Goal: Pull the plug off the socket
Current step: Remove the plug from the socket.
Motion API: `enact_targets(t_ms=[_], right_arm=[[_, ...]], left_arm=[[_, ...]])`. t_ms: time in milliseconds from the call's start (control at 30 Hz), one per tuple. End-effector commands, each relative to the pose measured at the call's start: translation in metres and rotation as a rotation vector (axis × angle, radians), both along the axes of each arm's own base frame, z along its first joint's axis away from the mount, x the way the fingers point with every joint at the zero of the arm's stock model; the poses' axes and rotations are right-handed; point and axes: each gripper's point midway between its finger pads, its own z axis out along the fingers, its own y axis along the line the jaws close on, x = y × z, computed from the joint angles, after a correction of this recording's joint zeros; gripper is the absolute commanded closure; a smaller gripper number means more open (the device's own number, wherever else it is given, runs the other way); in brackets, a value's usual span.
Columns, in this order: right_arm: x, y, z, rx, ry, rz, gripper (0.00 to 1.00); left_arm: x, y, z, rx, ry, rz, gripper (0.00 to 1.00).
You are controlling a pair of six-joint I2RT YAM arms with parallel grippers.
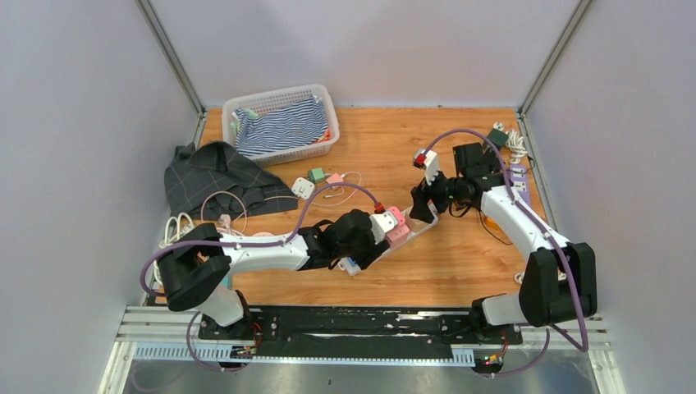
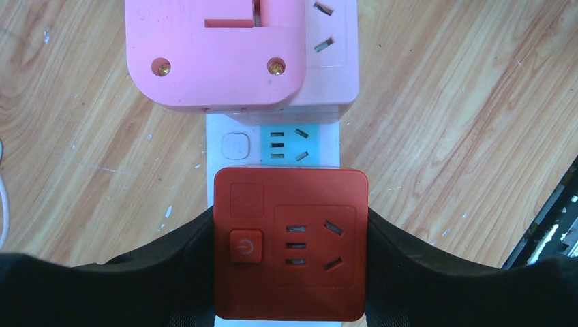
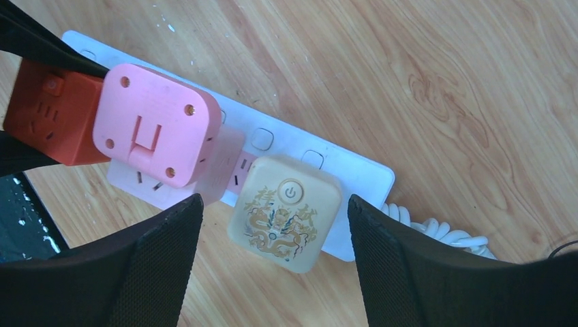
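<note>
Plug: red cube on strip.
Left pincer: clenched on it, for pulling.
Right pincer: released, straddling cream cube.

I have the strip lying slantwise in the middle of the table. Three plugs sit on it in a row: left plug, middle plug, right plug. The left gripper touches both sides of the left plug. The right gripper straddles the right plug with gaps. A basket stands at the back, left of centre, with a cloth before it.
</note>
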Motion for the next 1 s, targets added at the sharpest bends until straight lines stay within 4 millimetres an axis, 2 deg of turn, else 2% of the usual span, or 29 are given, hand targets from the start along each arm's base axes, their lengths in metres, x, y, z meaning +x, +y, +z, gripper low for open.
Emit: enact_targets(t_ms=[0, 200, 400, 633, 967], right_arm=[[0.003, -0.013, -0.018, -0.049, 0.043, -0.058, 0.19], [0.007, -0.025, -0.030, -0.113, 0.051, -0.107, 0.17], [0.005, -0.019, -0.038, -0.101, 0.072, -0.103, 0.18], [0.004, -0.018, -0.051, -0.123, 0.127, -0.147, 0.33], [0.000, -0.023, -0.060, -0.194, 0.123, -0.163, 0.37]], left_arm=[[-0.020, 0.004, -0.026, 0.075, 0.063, -0.083, 0.83], [-0.020, 0.004, -0.029, 0.082, 0.068, -0.082, 0.84], [-0.020, 0.003, -0.029, 0.081, 0.069, -0.080, 0.84], [-0.019, 0.002, -0.028, 0.078, 0.070, -0.075, 0.84], [-0.008, 0.003, -0.021, 0.060, 0.054, 0.019, 0.87]])
